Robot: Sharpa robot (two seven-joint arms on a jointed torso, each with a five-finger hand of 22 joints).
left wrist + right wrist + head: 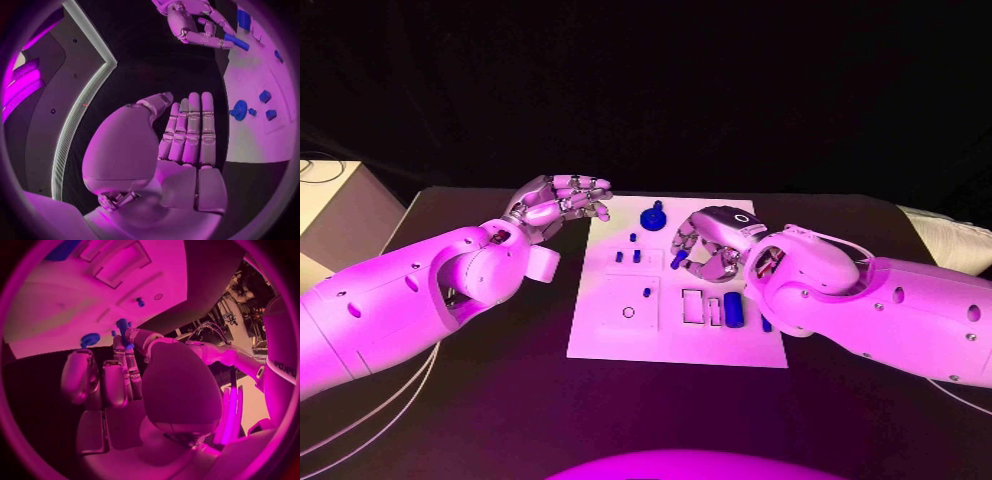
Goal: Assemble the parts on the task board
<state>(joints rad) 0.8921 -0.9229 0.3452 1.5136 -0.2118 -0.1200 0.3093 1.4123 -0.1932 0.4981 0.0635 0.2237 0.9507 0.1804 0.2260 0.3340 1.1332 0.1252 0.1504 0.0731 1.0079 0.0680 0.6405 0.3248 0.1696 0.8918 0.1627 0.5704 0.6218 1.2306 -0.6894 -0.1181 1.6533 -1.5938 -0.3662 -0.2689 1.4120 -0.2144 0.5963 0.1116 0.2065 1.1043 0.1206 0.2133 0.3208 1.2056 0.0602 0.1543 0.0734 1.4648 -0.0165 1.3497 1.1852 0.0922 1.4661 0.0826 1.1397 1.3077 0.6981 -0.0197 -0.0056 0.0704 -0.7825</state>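
The white task board (610, 335) lies in the middle of the black table. My right hand (714, 243) hovers over its upper part and pinches a slim blue peg (678, 259). The left wrist view shows that right hand (187, 25) gripping the peg (236, 42), and the right wrist view has the peg (123, 326) between thumb and fingers. My left hand (561, 200) hangs just off the board's far left corner, fingers straight and together (189, 132), holding nothing. A round blue knob part (655, 214) stands at the board's far edge. Small blue pieces (629, 256) and a blue block (733, 305) sit on the board.
Rectangular recesses (694, 305) and a small round hole (627, 312) mark the board's near half. A white box (336, 210) stands at the table's left edge, and a pale object (945, 240) lies at the right edge.
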